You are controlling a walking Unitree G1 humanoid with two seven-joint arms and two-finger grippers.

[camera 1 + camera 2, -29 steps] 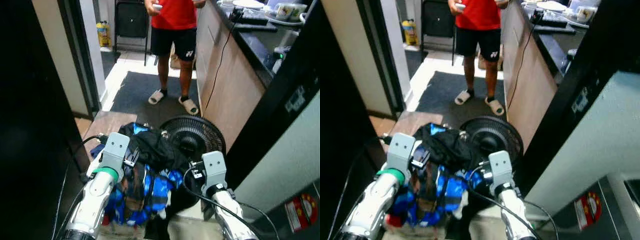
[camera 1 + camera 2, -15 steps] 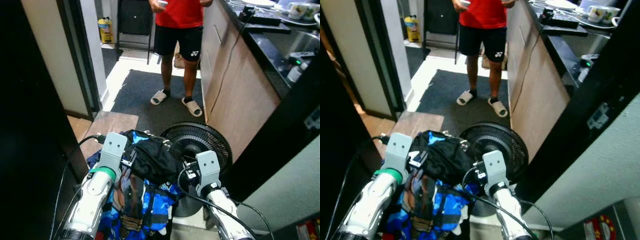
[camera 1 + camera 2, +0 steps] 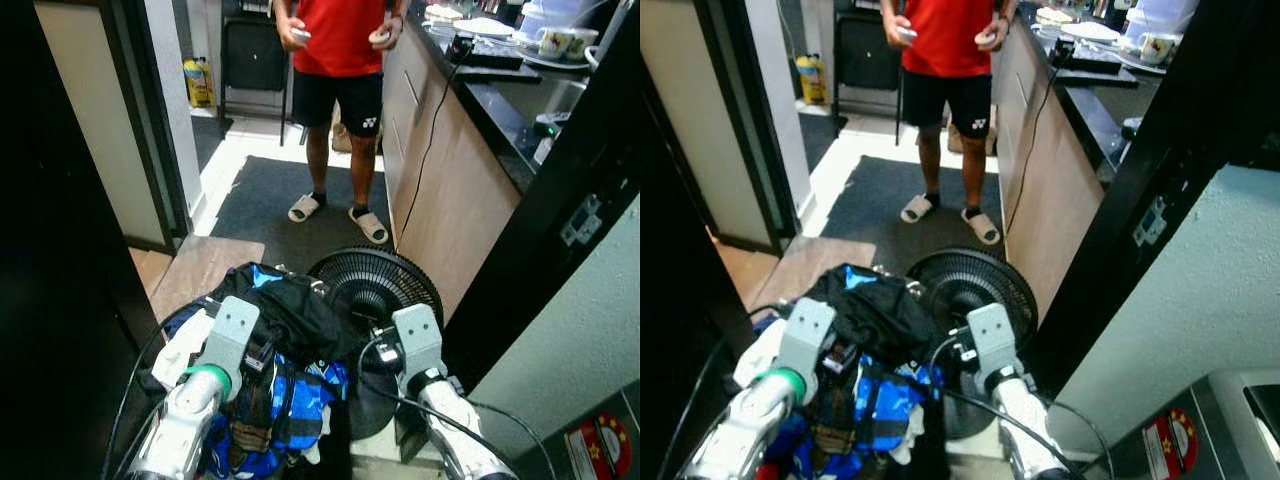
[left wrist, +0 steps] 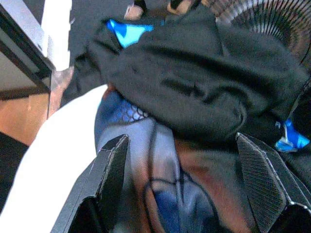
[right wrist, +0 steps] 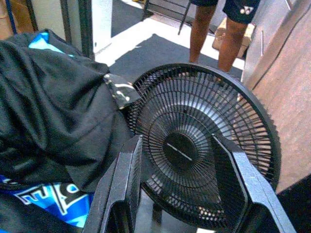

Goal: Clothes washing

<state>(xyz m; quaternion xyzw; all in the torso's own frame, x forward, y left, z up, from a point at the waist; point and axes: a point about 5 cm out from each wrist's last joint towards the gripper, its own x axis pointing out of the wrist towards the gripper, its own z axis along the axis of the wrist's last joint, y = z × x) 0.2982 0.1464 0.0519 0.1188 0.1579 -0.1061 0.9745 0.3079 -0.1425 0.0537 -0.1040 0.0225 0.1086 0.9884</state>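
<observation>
A heap of clothes lies on the floor in front of me: a black garment (image 3: 290,310) on top, a blue patterned shirt (image 3: 295,395) under it, and a white cloth (image 3: 185,345) at its left edge. My left gripper (image 4: 181,141) hovers over the heap, open, with its fingers (image 4: 114,160) spread wide above the black and blue cloth. My right gripper (image 5: 176,141) is open too, to the right of the heap, facing a black floor fan (image 5: 194,141). Nothing is held between its fingers.
The fan (image 3: 372,285) stands right beside the heap. A person in a red shirt (image 3: 340,40) stands on a dark mat (image 3: 260,195) ahead. A wooden counter (image 3: 450,170) with a hanging cable runs along the right. A dark door frame (image 3: 60,250) closes the left.
The camera has shifted, showing more of the person and the room. My left arm sits lower in the picture, with both arms still over the heap and the fan. The white cloth now shows beside my left arm.
</observation>
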